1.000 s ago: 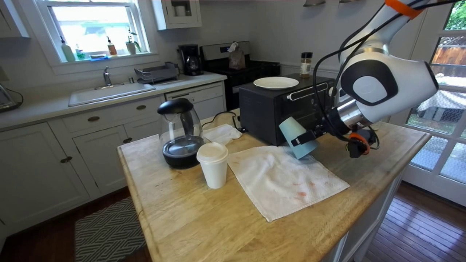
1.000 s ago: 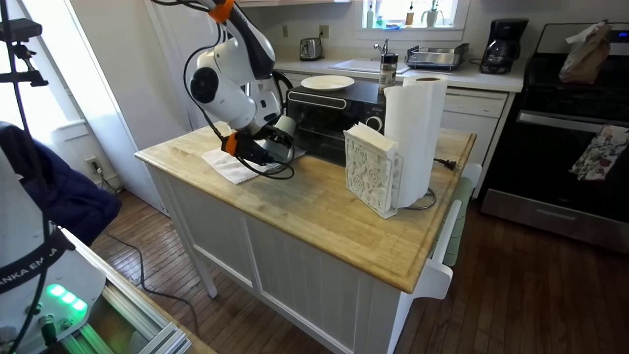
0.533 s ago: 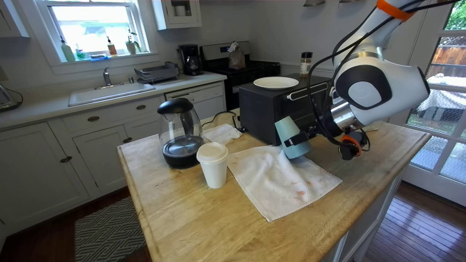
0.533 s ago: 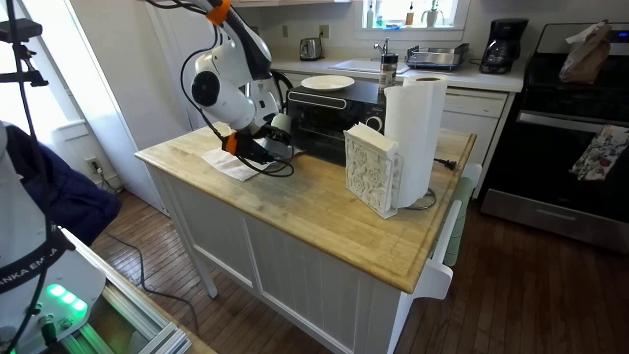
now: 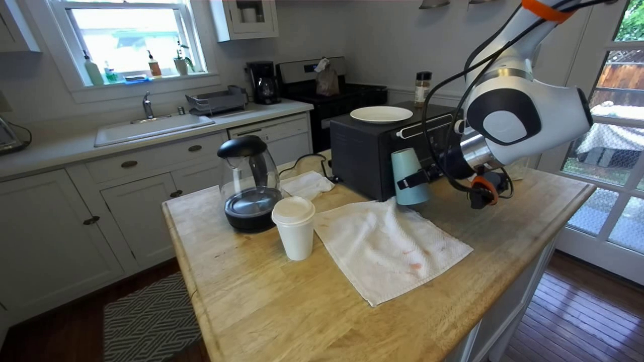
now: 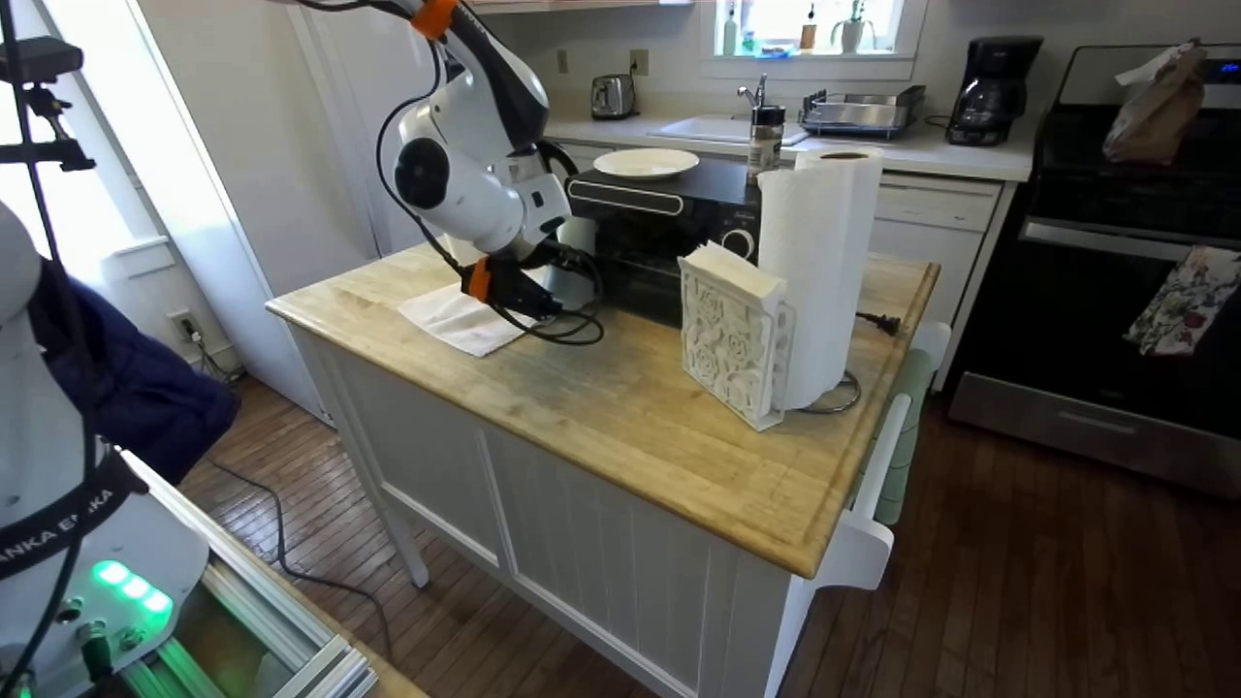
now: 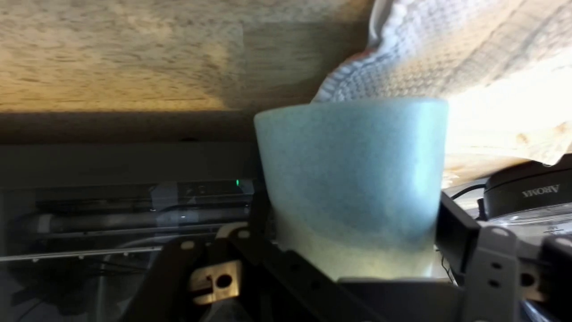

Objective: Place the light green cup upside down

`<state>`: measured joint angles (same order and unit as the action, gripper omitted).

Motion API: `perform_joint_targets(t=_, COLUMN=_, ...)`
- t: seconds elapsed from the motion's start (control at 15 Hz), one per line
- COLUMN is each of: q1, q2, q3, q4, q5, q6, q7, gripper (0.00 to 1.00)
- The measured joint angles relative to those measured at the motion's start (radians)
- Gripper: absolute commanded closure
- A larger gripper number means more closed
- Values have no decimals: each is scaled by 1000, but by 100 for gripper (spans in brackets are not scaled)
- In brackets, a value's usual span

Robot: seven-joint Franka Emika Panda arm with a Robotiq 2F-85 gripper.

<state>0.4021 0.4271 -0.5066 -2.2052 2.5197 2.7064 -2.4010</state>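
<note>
The light green cup (image 5: 408, 168) is held by my gripper (image 5: 415, 179) close to the black toaster oven's front, beside the white towel. Its wider end points down and its narrower end up, with a slight tilt. In an exterior view the cup (image 6: 580, 235) is partly hidden behind the gripper. In the wrist view, which stands upside down, the cup (image 7: 353, 165) sits between both fingers of the gripper (image 7: 355, 214), its wide rim toward the counter and towel. I cannot tell whether the rim touches the counter.
A black toaster oven (image 5: 356, 158) with a white plate (image 5: 381, 114) stands right behind the cup. The bunched towel (image 5: 392, 251) lies in front. A white lidded cup (image 5: 295, 229) and a glass kettle (image 5: 251, 186) stand left. A paper towel roll (image 6: 824, 281) stands near the oven.
The cup has turned from a strong tilt to nearly vertical, wide end down. It has moved off the towel toward the oven. The towel's far edge has shifted and bunched up.
</note>
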Motion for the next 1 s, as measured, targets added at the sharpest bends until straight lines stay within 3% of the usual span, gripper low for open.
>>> perform_joint_targets(t=0.33, q1=118, q2=39, q3=-114, q4=0, q5=0, q6=-12, q7=70, gripper=39)
perform_joint_targets(t=1.0, q1=299, q2=147, q3=-253, q4=0, q5=0, q6=-99, q7=221, gripper=39)
